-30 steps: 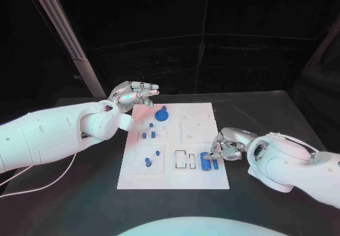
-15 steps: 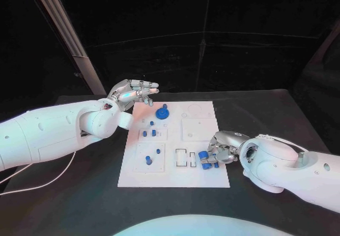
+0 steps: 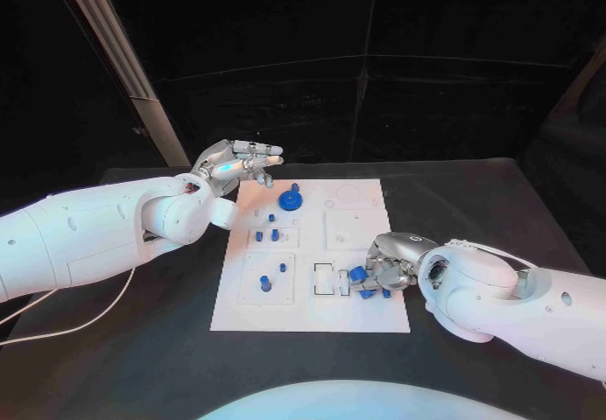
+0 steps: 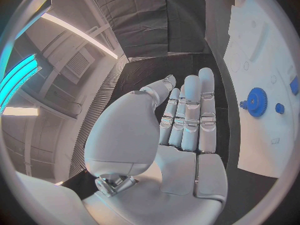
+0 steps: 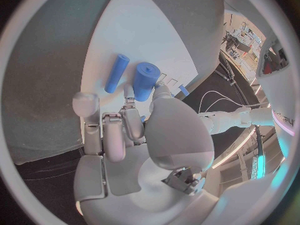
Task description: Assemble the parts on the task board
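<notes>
The white task board (image 3: 309, 317) lies in the middle of the table. On it stand a blue gear (image 3: 292, 202) near the far end and several small blue pegs (image 3: 265, 236). My right hand (image 3: 389, 269) is low over the board's right edge and pinches a thick blue cylinder (image 3: 357, 276) between thumb and a finger, beside two rectangular slots (image 3: 332, 280). The right wrist view shows the thick cylinder (image 5: 145, 80) at the fingertips and a thinner blue cylinder (image 5: 117, 72) lying flat on the board. My left hand (image 3: 240, 162) hovers off the board's far left corner, fingers straight, holding nothing.
A grey post (image 3: 126, 79) rises behind the table's far left corner. A white cable (image 3: 76, 328) trails over the table at the left. The left wrist view shows my left hand (image 4: 181, 120) with the gear (image 4: 255, 102) on the board (image 4: 262, 150) beyond it.
My right hand has moved left over the board's right edge and shifted the thick blue cylinder toward the slots. The left hand has hardly moved.
</notes>
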Controlling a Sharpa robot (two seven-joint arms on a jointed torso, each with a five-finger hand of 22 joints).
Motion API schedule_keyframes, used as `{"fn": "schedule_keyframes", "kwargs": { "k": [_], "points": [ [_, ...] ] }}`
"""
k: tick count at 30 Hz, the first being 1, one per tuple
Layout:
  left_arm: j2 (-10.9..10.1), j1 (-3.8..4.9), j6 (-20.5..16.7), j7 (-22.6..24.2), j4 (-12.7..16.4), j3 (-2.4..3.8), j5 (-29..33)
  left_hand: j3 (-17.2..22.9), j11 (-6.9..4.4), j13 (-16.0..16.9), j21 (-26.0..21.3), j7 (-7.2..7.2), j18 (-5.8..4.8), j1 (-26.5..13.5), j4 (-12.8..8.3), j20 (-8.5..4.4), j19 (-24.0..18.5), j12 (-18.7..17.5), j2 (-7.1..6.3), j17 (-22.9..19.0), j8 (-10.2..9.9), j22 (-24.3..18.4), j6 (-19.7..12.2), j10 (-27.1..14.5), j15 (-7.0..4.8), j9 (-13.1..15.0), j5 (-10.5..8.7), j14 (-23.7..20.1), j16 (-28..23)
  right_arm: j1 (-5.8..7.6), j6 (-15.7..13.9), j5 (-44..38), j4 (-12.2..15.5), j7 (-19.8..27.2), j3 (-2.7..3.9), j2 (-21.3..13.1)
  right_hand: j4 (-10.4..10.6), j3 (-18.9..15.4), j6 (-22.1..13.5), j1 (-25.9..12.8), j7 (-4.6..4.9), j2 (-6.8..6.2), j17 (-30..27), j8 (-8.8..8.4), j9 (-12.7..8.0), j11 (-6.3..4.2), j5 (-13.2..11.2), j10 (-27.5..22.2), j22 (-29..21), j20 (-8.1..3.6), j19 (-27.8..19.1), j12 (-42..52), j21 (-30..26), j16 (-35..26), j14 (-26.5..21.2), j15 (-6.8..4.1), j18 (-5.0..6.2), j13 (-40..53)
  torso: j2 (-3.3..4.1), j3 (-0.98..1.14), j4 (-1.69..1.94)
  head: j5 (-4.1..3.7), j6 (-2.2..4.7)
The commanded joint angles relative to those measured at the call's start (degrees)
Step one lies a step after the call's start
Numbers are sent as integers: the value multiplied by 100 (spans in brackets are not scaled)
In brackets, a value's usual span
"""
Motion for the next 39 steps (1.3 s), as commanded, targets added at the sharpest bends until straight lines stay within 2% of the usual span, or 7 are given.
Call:
{"fn": "schedule_keyframes", "kwargs": {
  "k": [1, 4, 11, 16, 21, 31, 39],
  "points": [
    [-12, 9, 72, 12, 19, 4, 18, 2, -1, -5, -19, 16, 76, 44, -45, -4, 28, 29, -2, -5, 2, -6, -42, -36, -4, -3, 30, -25, -15, -44, -229, -64, 3, -142, -36, -6, -23, 31, 118, 71, -37, 155, 1040, 89, 63, -38, 157, 46, 26, -37, 43, 54, 46, 36, 513, -18, -105, 45, -5, 1, -2, 0, -2],
    [-21, 9, 75, 10, 21, 4, 18, 2, -1, -5, -19, 16, 76, 44, -45, -4, 28, 29, -2, -5, 2, -6, -42, -36, -4, -3, 30, -25, -15, -49, -636, -37, 73, -102, -34, -59, -35, 30, 261, 151, -100, 229, 1069, 187, 149, -92, 290, 76, 57, -73, 58, 87, 65, 47, 518, -61, -109, 93, -7, 5, -3, 11, -1],
    [-13, 9, 84, 5, 20, 4, 18, 2, -1, -5, -19, 16, 76, 44, -45, -4, 28, 29, -2, -5, 2, -6, -42, -36, -4, -3, 30, -25, -15, -49, -1438, 388, 314, 145, -30, -188, -11, -16, 395, 181, -177, 326, 1109, 294, 282, -163, 470, 116, 71, -133, 67, 112, 76, 63, 525, -122, -112, 148, -12, -5, 15, -10, 15],
    [-3, 10, 92, -4, 23, 4, 18, 2, -1, -5, -19, 16, 76, 44, -45, -4, 28, 29, -2, -5, 2, -6, -42, -36, -4, -3, 30, -25, -15, -46, -1678, 678, 430, 273, -26, -177, 9, -84, 431, 77, -202, 378, 1127, 326, 344, -185, 505, 134, 66, -156, 66, 114, 74, 70, 529, -145, -112, 166, -2, -7, 25, -14, 34],
    [1, 10, 99, -12, 31, 3, 18, 2, -1, -5, -19, 16, 76, 44, -45, -4, 28, 29, -2, -5, 2, -6, -42, -36, -4, -3, 30, -25, -15, -45, -1639, 833, 408, 275, -25, -86, 10, -100, 439, 48, -210, 403, 1126, 333, 360, -191, 506, 133, 65, -161, 66, 104, 73, 69, 528, -149, -112, 161, -3, -9, 19, 8, 26],
    [13, 13, 111, -22, 41, 4, 18, 2, -1, -5, -19, 16, 76, 44, -45, -4, 28, 29, -2, -5, 2, -6, -42, -36, -4, -3, 30, -25, -15, -44, -999, 1013, 163, 71, -25, 281, 12, -228, 452, -144, -233, 486, 1139, 353, 449, -212, 393, 126, 63, -182, 64, 39, 69, 73, 530, -169, -113, 125, -2, -10, 19, 36, 10],
    [23, 14, 115, -28, 39, 4, 18, 2, -1, -5, -19, 16, 76, 44, -45, -4, 28, 29, -2, -5, 2, -6, -42, -36, -4, -3, 30, -25, -15, -43, -739, 995, 8, -98, -25, 507, 12, -277, 453, -203, -238, 501, 1126, 358, 479, -217, 343, 109, 51, -187, 58, -15, 61, 67, 527, -174, -111, 81, 0, -6, 11, 58, 3]
  ]
}}
